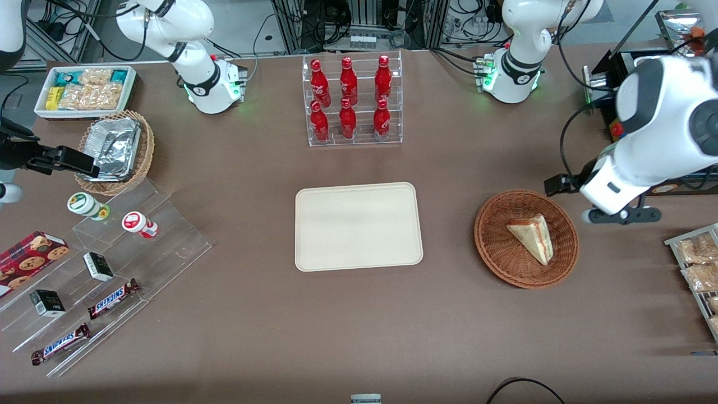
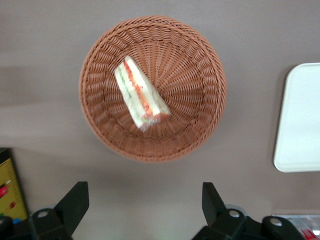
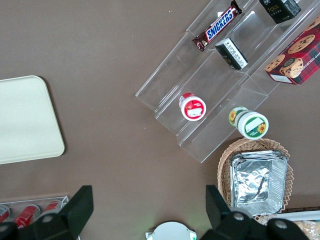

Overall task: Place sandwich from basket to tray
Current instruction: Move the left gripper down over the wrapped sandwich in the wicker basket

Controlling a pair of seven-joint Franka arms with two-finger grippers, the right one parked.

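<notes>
The sandwich (image 1: 533, 238) is a pale triangular wedge with red, green and yellow layers, lying in the round reddish-brown wicker basket (image 1: 493, 247). The cream-beige tray (image 1: 359, 227) lies flat at the table's middle, with nothing on it. My left gripper (image 1: 620, 215) hovers above the table beside the basket, toward the working arm's end, open and holding nothing. In the left wrist view the sandwich (image 2: 141, 93) lies in the basket (image 2: 200, 125), apart from the gripper (image 2: 145, 192) with its jaws spread wide; a tray edge (image 2: 300, 120) shows. The tray also shows in the right wrist view (image 3: 25, 120).
A clear rack of red bottles (image 1: 352, 101) stands farther from the front camera than the tray. A stepped acrylic stand (image 1: 112, 269) with snacks, a tan foil-lined basket (image 1: 115, 151) and a white snack bin (image 1: 84, 90) lie toward the parked arm's end. A snack rack (image 1: 698, 264) lies near the basket.
</notes>
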